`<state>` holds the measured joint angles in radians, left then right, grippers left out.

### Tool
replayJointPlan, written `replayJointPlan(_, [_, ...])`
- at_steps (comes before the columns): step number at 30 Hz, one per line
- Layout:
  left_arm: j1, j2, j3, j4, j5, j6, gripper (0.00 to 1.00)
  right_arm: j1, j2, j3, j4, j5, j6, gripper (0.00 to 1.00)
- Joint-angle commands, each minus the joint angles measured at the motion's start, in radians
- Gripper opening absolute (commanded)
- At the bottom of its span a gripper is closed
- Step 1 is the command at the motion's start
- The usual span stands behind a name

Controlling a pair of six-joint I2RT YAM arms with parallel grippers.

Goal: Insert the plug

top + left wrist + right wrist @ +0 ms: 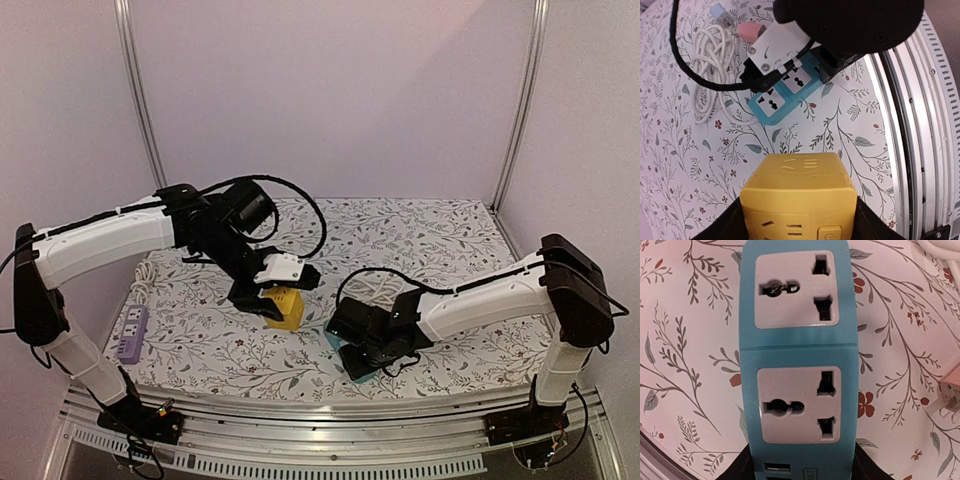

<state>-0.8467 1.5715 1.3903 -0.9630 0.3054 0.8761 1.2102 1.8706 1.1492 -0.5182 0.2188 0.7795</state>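
While the left fingers (722, 227) clamp the yellow socket cube (797, 195), the right fingers (872, 467) pinch one end of the teal power strip (799, 355) — its two sockets (797, 290) facing up — and the pink plug (752, 31) lies loose on the worktop (690, 175) beside the coiled white cable (707, 75).

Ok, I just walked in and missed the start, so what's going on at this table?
Two robot arms are setting up to insert a plug. The left end effector grips a yellow cube socket, and the right end effector looks closed around one end of a teal power strip. A pink plug lies loose beside a coiled white cable; the visible sockets are empty.
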Motion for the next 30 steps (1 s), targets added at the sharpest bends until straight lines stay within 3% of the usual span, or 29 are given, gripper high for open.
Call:
replayJointPlan(1, [0.012,-0.019,0.022,-0.009,0.051,0.004,0.00,0.002,-0.072,-0.072,0.070,0.056,-0.224,0.38])
replayJointPlan(15, [0.100,-0.168,-0.091,-0.077,0.076,0.006,0.00,0.019,0.033,0.070,0.375,-0.128,-0.807,0.39])
replayJointPlan(25, [0.091,-0.155,-0.193,0.005,0.126,-0.002,0.00,0.020,0.015,0.015,0.361,-0.114,-0.843,0.40])
replayJointPlan(30, [0.087,-0.111,-0.205,0.082,0.133,-0.008,0.00,0.021,0.018,0.052,0.265,-0.142,-0.828,0.48])
